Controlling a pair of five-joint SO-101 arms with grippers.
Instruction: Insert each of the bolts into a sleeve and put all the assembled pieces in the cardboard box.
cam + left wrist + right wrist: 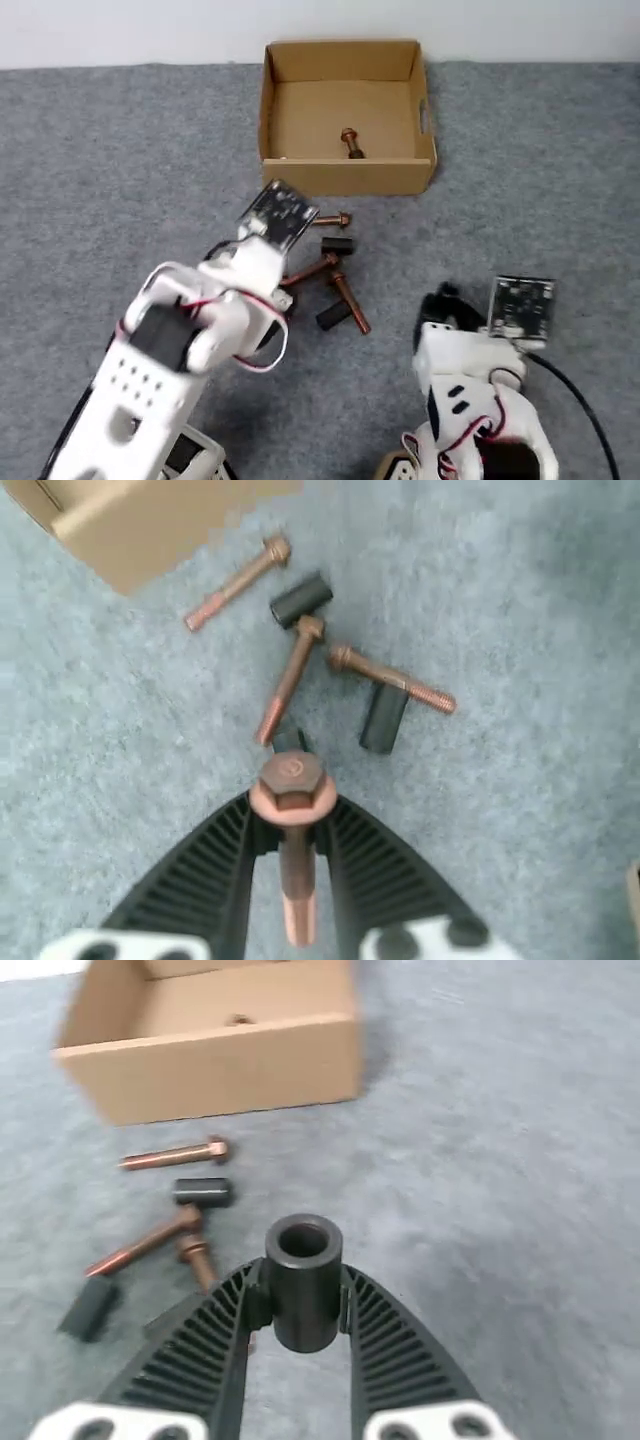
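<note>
Left jaws pinch bolt [291, 875] just under head; shank runs back toward wrist. Right jaws grip sleeve [303, 1280], bore open toward wrist. Cardboard box [345, 178] at 12 o'clock of loose pile [350, 300] (one piece [350, 140] inside). Risk: head-first approach jams at bore; thin grip lets bolt twist, drop.

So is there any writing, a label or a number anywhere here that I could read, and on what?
None can be read.
Head of the bolt in the left gripper: a raised mark, too blurred to read.
The circuit boards on the two arms: tiny marks, too small to read.
The cardboard box: plain walls, no print.
</note>
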